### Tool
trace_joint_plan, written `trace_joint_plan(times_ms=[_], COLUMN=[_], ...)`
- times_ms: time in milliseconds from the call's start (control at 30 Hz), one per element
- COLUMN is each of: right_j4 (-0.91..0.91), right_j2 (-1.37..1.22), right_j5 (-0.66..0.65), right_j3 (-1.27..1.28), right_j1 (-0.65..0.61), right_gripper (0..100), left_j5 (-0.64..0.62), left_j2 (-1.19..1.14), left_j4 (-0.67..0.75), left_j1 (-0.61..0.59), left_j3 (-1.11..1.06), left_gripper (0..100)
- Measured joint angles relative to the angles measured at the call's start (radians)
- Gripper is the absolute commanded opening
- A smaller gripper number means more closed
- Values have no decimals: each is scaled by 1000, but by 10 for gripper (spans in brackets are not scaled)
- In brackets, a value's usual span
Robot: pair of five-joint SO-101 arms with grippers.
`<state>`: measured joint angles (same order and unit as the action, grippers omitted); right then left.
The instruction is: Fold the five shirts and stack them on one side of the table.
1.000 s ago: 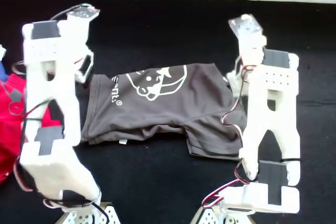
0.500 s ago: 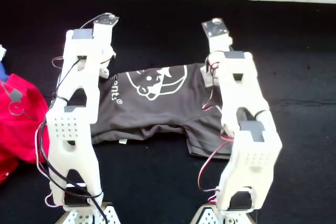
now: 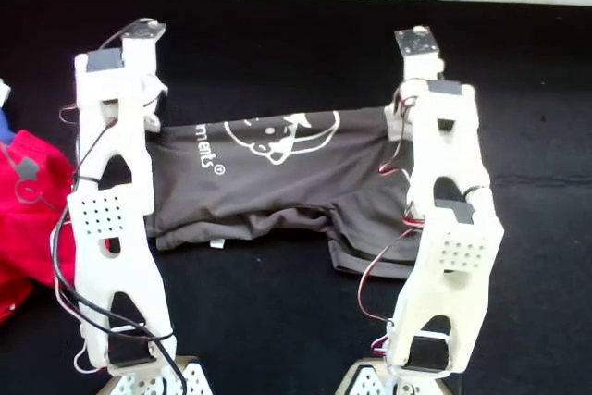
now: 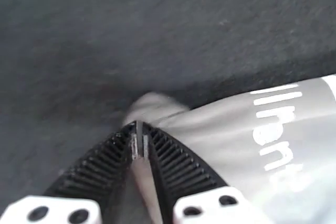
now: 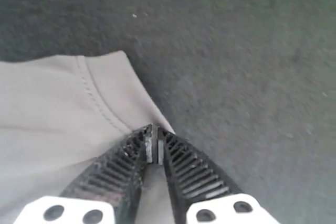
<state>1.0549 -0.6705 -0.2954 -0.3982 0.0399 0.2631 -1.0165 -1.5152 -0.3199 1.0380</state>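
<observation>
Shirt first: the dark grey shirt point(image 3: 277, 182) lies print-up in the middle of the black worktop point(image 3: 277, 43), between your two arms. Its far edge is stretched between them, while the near edge is rumpled and one flap sticks out toward the right arm's base.

Your left tool point(image 4: 137, 141) is clenched on a small pinch of fabric at the corner beside the white lettering. Your right tool point(image 5: 153, 145) is clenched on the opposite corner, just inside the stitched hem.

Both grasps sit at the very tips and hold only a little cloth, so that is your main risk. If you pull the arms further apart or lift sharply, one corner will probably slide out and the shirt will swing off to the other side.

Raise one arm faster than the other and the fold line will likely come out skewed.

The bunched near edge could get trapped under the fold and leave a lumpy result.

Mind the red garment point(image 3: 28, 201) lying close beside the left arm; a wide sweep there might drag it along.
</observation>
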Motion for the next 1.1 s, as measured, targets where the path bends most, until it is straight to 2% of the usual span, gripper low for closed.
trace_joint_plan(times_ms=[133,300,467,567,733,900,1100], right_j4=[149,379,572,671,697,700,669], right_j2=[-3,-3,-3,-3,-3,112,413], right_j5=[0,0,0,0,3,3,3], right_j3=[-149,-376,-577,-674,-694,-529,-78], right_j1=[17,25,25,25,25,-5,-114], right_gripper=[6,6,6,6,6,6,6], left_j5=[-6,-6,-8,-8,-8,-8,-9], left_j2=[0,2,81,242,555,770,944], left_j4=[-107,-235,-255,-255,-230,-25,256], left_j1=[-5,46,80,110,163,166,166], left_j3=[150,325,252,60,-411,-899,-1373], left_gripper=[10,10,10,10,10,10,10])
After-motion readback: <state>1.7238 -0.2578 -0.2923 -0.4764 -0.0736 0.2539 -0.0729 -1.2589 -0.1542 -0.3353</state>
